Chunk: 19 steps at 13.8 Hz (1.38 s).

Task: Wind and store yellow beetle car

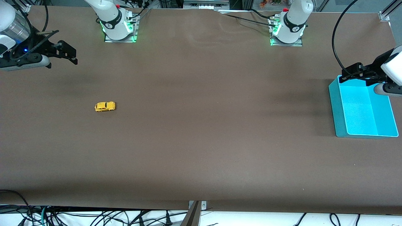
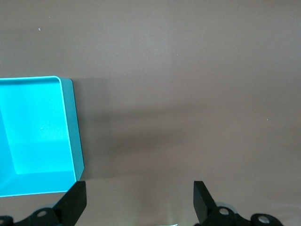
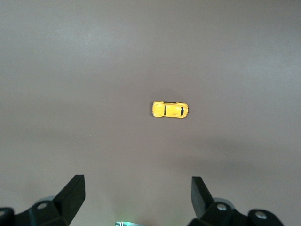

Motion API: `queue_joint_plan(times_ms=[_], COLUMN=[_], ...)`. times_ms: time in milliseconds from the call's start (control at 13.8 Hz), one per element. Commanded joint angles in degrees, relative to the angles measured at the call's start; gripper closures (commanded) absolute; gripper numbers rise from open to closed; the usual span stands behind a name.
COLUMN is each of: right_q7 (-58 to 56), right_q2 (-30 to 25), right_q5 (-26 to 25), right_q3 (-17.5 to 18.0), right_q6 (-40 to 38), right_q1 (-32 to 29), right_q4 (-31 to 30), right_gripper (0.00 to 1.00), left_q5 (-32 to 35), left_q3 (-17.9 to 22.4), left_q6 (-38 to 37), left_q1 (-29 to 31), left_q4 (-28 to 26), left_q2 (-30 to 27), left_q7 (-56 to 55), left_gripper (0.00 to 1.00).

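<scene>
Item: yellow beetle car [image 1: 105, 106], upright on the table [image 1: 201, 131] toward your right arm's end, below and ahead of your right gripper [image 1: 64, 51], well apart from it. That gripper hangs high, fingers spread wide, empty, probably poised to descend. Your left gripper [image 1: 356, 71] waits, fully spread and empty, over the turquoise tray [image 1: 337, 106] rim; the tray likely stands there as storage.

A robotics lab, most likely. A wide brown table [image 1: 201, 125] carries two white robot arm bases [image 1: 114, 23] bolted onto metal plates with green lights. Black cables [image 1: 94, 218] trail along the table edge, and metal framing [image 1: 388, 12], possibly a camera rig, stands at one corner.
</scene>
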Motion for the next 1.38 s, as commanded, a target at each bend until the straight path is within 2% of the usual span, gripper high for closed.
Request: queue_joint_plan(times_ms=[0,1307], right_q7=[1.16,0.91], right_q2=[-0.91,-1.0], right_q5=[-0.34,-0.69], right_q3=[0.05,0.05], right_q6=[-1.98,-2.96], right_q1=[0.47,0.56], right_q4=[0.75,0.75], right_gripper=[0.0,0.0], left_q5=[1.7,1.7], left_q3=[-0.23,-0.23], left_q6=[-0.28,-0.28], left_q1=[-0.15,-0.23], left_q4=[1.89,1.89], left_q2=[0.86,0.86], left_q7=[-0.21,-0.21], left_gripper=[0.0,0.0])
